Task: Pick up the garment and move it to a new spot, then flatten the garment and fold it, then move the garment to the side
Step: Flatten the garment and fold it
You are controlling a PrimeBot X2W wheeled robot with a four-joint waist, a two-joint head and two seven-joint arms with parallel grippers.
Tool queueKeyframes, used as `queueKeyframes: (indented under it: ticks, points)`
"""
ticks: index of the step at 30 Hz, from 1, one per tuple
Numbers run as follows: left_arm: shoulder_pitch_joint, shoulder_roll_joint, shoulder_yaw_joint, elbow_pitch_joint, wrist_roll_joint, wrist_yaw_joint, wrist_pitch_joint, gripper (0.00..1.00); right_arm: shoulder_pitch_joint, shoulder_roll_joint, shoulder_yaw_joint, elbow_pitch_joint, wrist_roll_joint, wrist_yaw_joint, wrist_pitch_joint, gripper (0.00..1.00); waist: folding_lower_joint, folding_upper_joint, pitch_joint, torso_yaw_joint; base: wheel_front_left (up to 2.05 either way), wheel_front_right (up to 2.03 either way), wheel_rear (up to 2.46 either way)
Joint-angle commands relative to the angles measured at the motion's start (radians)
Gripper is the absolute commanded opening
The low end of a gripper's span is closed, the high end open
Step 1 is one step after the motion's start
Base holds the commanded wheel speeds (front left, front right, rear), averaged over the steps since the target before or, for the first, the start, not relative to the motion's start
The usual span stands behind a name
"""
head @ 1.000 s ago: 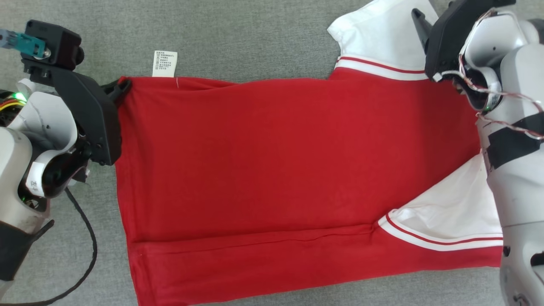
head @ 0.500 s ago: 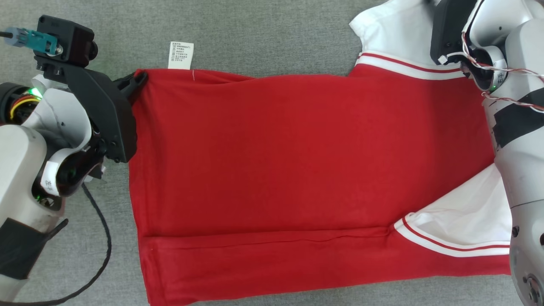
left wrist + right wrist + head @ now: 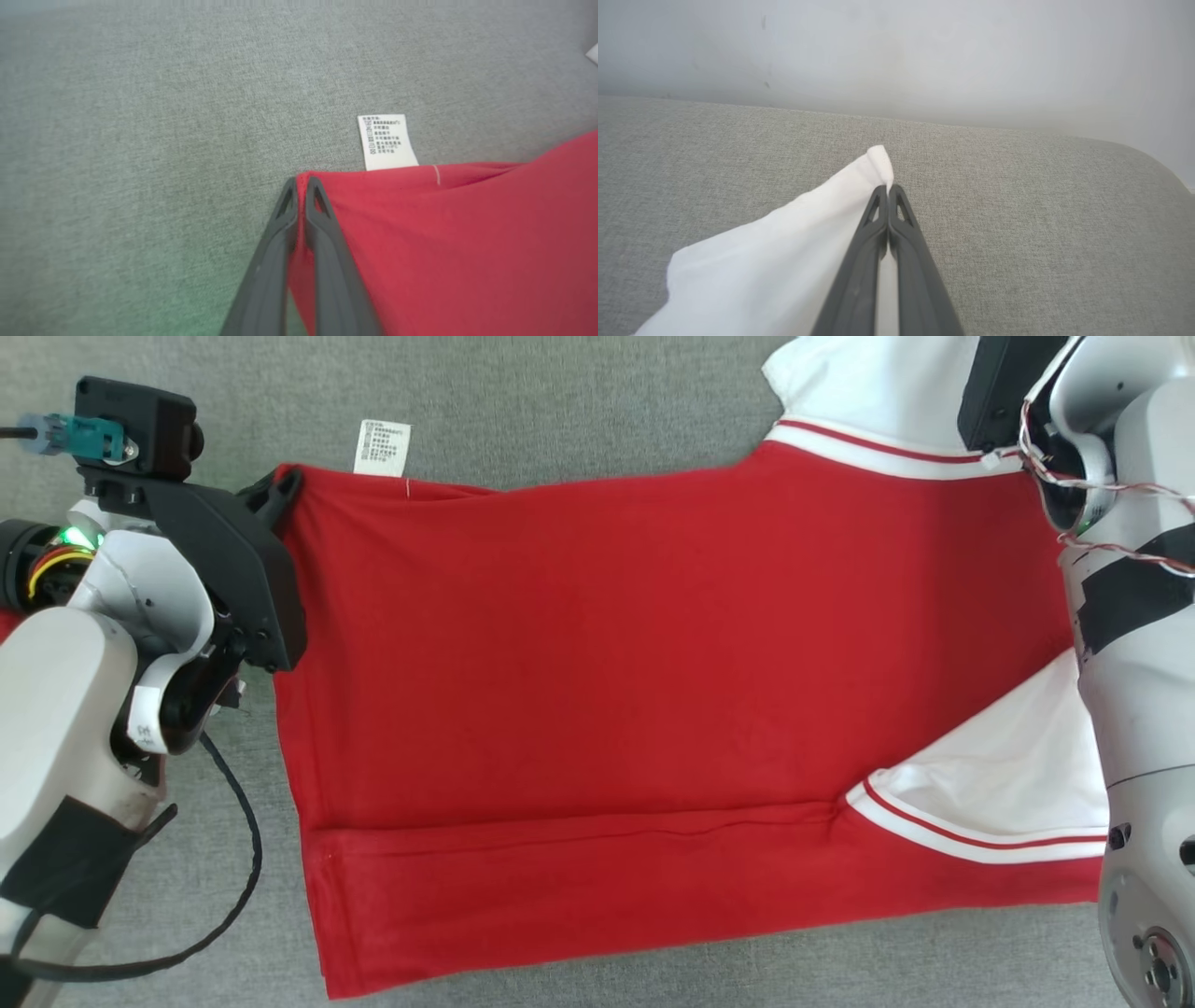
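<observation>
Pinching the garment [image 3: 607, 663] at 2 corners, left tool [image 3: 301, 184] and right tool [image 3: 888, 189].

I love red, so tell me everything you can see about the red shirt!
The red shirt lies spread nearly flat on the grey fabric surface. It looks like soft knit cloth, with two white sleeves trimmed in red and white stripes, and a white care label at its far edge. A long crease runs along its near side. The left gripper is shut on its far hem corner; the right gripper is shut on the tip of the far sleeve.
</observation>
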Motion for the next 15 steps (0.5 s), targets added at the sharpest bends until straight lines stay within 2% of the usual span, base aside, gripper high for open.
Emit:
queueKeyframes:
  ticks: [1,6,9,15]
  points:
    - [0.001,0.0,0.007,0.015,0.012,0.011,-0.025,0.0,0.011,0.001,-0.004,0.007,0.006,-0.002,-0.019,0.0,0.0,-0.0001,-0.019,-0.001,0.0,0.0,0.0]
    - [0.046,-0.036,0.02,0.031,0.013,0.024,-0.12,0.0,0.051,-0.001,-0.007,0.015,0.031,-0.002,-0.078,0.0,0.0,-0.0001,-0.072,0.004,0.0,0.0,0.0]
    - [0.084,-0.064,0.012,0.037,0.011,0.012,-0.18,0.0,0.095,-0.026,0.005,0.004,0.049,-0.002,-0.111,0.0,0.0,-0.0001,-0.114,0.017,0.0,0.0,0.0]
    - [0.21,-0.138,-0.017,0.07,0.019,0.007,-0.326,0.0,0.278,-0.054,0.044,-0.104,0.146,-0.002,-0.148,0.0,0.0,-0.0001,-0.216,0.039,0.0,0.0,0.0]
